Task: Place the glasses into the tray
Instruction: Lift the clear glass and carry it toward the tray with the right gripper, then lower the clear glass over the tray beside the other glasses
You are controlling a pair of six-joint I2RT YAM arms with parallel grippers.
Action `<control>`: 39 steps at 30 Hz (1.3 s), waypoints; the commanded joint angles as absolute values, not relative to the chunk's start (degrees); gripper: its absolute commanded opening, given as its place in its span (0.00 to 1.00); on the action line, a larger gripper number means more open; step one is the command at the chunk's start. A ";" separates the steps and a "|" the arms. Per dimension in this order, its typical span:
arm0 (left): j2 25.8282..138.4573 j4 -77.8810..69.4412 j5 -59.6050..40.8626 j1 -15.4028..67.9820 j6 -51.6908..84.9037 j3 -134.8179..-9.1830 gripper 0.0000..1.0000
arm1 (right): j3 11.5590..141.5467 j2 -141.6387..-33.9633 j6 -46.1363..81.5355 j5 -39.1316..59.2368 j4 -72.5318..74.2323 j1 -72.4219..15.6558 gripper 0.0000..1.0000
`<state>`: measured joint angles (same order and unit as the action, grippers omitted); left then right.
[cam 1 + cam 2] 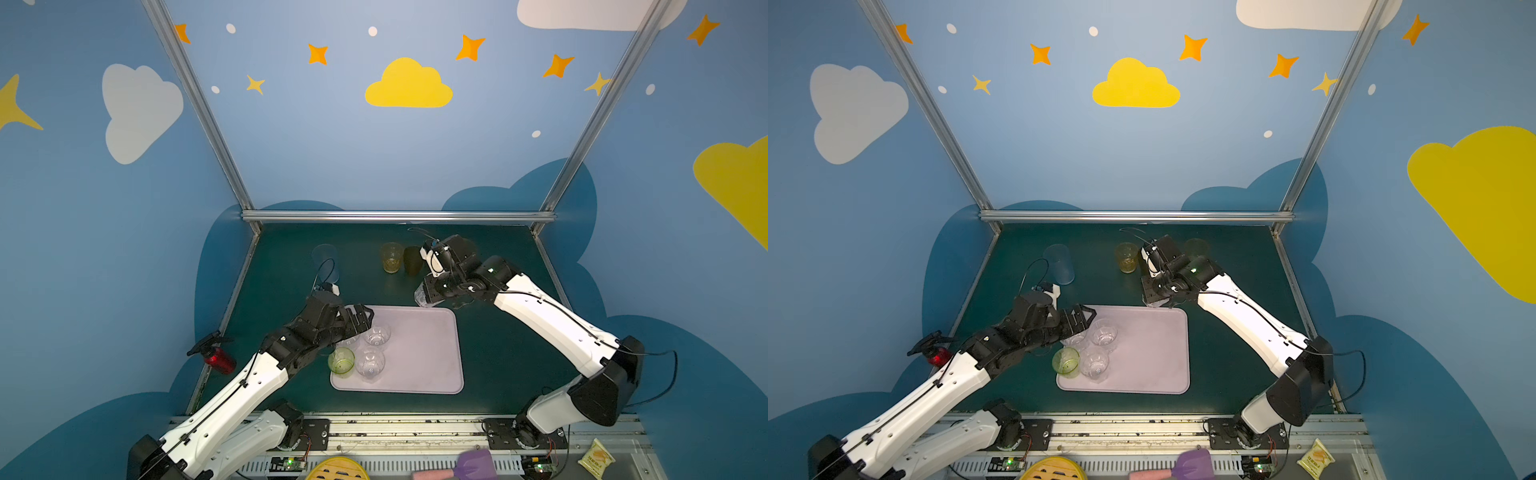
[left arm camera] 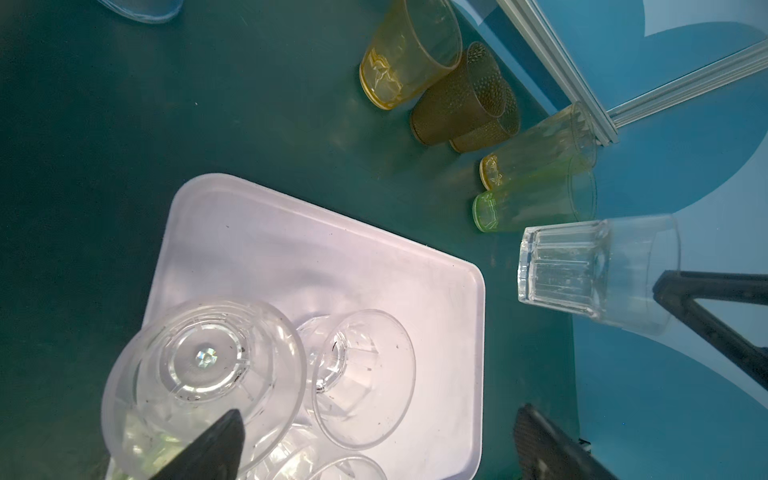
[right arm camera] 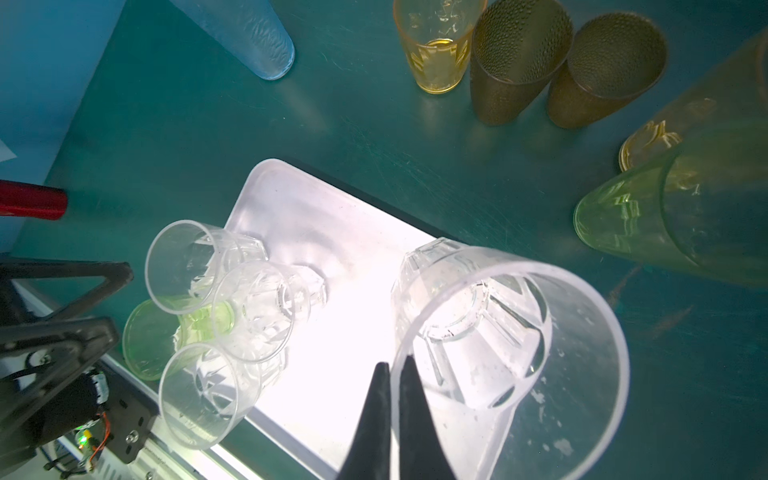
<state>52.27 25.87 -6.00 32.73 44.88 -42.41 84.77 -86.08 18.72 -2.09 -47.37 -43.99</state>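
Observation:
The lilac tray (image 1: 419, 353) (image 1: 1150, 357) holds three short clear glasses and a green glass (image 1: 341, 360) near its left side. My left gripper (image 1: 360, 316) (image 2: 378, 436) hangs open above the tray's far left corner, over one clear glass (image 2: 199, 365). My right gripper (image 1: 424, 296) (image 3: 395, 365) is shut on the rim of a clear faceted glass (image 3: 498, 332) (image 2: 582, 274), tilted above the tray's far right corner. On the table behind stand a tall pale blue glass (image 1: 326, 262), a yellow glass (image 1: 391, 257), two brown glasses (image 3: 519, 62), and tall yellow-green (image 3: 665, 224) and amber glasses (image 3: 706, 124).
A red bottle with a black head (image 1: 218, 358) stands at the table's left edge. An aluminium rail (image 1: 395, 216) and slanted posts bound the back. On the front ledge lie a yellow disc (image 1: 337, 469), a purple spatula (image 1: 473, 463) and a yellow packet (image 1: 596, 457).

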 commanded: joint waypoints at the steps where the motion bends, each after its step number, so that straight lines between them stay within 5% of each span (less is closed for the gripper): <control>1: 51.67 24.98 -7.65 32.69 45.64 -42.10 1.00 | 83.42 -82.65 20.08 -2.37 -45.69 -44.65 0.00; 39: 45.25 30.94 -5.57 39.34 49.44 -40.99 1.00 | 63.52 -66.28 34.79 -8.19 -43.75 -59.76 0.00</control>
